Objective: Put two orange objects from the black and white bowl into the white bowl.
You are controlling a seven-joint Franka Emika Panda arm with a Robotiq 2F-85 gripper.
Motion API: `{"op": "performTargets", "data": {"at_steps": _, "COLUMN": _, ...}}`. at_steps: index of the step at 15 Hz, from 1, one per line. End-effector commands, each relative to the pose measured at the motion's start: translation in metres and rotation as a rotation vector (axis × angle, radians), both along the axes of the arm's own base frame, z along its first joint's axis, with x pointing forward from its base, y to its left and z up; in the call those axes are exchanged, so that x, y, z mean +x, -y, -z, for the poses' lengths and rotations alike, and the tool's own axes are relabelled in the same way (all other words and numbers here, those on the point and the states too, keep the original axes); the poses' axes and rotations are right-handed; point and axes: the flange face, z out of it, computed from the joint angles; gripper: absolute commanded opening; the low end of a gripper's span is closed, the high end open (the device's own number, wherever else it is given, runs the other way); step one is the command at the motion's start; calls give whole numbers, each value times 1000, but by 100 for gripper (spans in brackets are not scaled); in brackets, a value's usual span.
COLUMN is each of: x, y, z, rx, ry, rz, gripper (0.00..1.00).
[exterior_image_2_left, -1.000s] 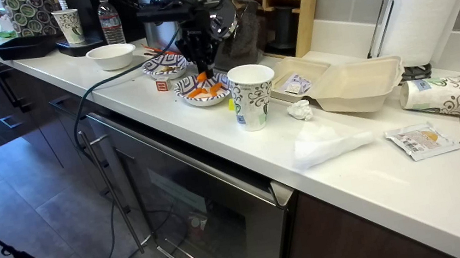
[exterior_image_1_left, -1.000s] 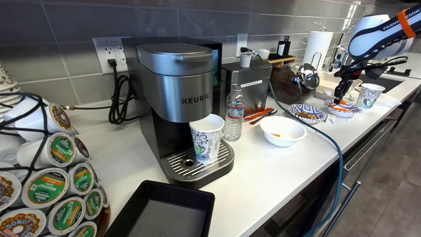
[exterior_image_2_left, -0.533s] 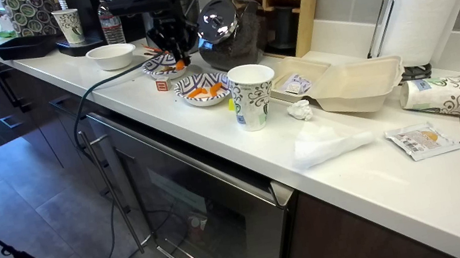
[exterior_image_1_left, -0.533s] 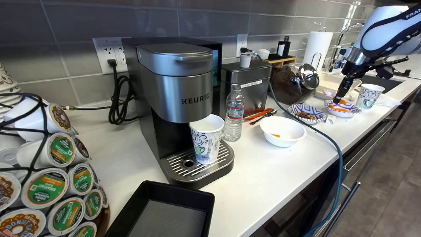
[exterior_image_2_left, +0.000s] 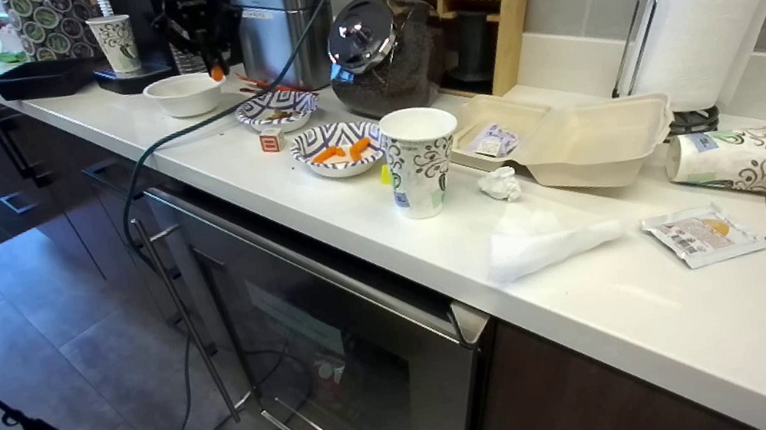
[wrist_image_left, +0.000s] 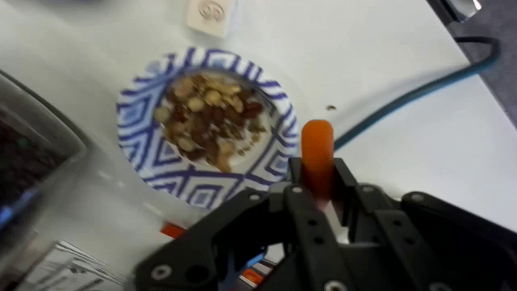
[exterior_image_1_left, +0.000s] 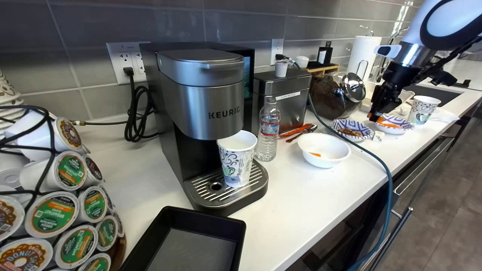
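Black two-fingered gripper (wrist_image_left: 317, 173) clasps rounded orange piece (wrist_image_left: 317, 139)

Smooth and bright, the orange piece juts round end first from between the gripper's fingertips (wrist_image_left: 343, 176), off the white counter (wrist_image_left: 404, 161) and, in the wrist view, just beside the rim of a shallow, round, purple-and-white nut bowl (wrist_image_left: 139, 109). The nut bowl stands between a plain, glossy white round bowl (exterior_image_2_left: 186, 106) and another shallow patterned bowl (exterior_image_2_left: 334, 134), where slim orange pieces (exterior_image_2_left: 360, 147) lie. An orange sliver (exterior_image_1_left: 315, 154) shows inside the white bowl in an exterior view, too small for its shape to be read. The fingertips cover part of the held piece, and blur softens the wrist view. The piece hangs roughly a hand's width above the counter. The white-and-black robot arm (exterior_image_1_left: 452, 26) runs out of frame in both exterior views.
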Motion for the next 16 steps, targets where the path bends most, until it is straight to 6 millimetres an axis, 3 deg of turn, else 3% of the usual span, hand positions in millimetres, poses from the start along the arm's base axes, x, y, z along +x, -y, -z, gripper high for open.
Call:
{"op": "performTargets", "data": {"at_steps": 1, "x": -4, "y": -65, "z": 3, "rx": 22, "ry": -8, "rz": -201, "gripper": 5}}
{"op": "performTargets", "data": {"at_steps": 3, "x": 2, "y": -98, "z": 9, "rx": 20, "ry": 7, "rz": -280, "gripper": 5}}
{"op": "performTargets", "data": {"at_steps": 6, "x": 9, "y": -130, "z": 19, "rx": 25, "ry": 8, "rz": -352, "gripper": 5}}
{"op": "performTargets", "data": {"at_steps": 12, "x": 23, "y": -152, "z": 30, "rx": 74, "ry": 44, "rz": -400, "gripper": 5}}
{"op": "performTargets", "data": {"at_steps": 13, "x": 25, "y": -152, "z": 33, "rx": 71, "ry": 43, "rz": -407, "gripper": 44}}
{"op": "performTargets", "data": {"at_steps": 14, "x": 27, "y": -151, "z": 35, "rx": 72, "ry": 39, "rz": -407, "gripper": 45}}
{"op": "performTargets", "data": {"at_steps": 16, "x": 31, "y": -145, "z": 36, "rx": 76, "ry": 34, "rz": -405, "gripper": 59}}
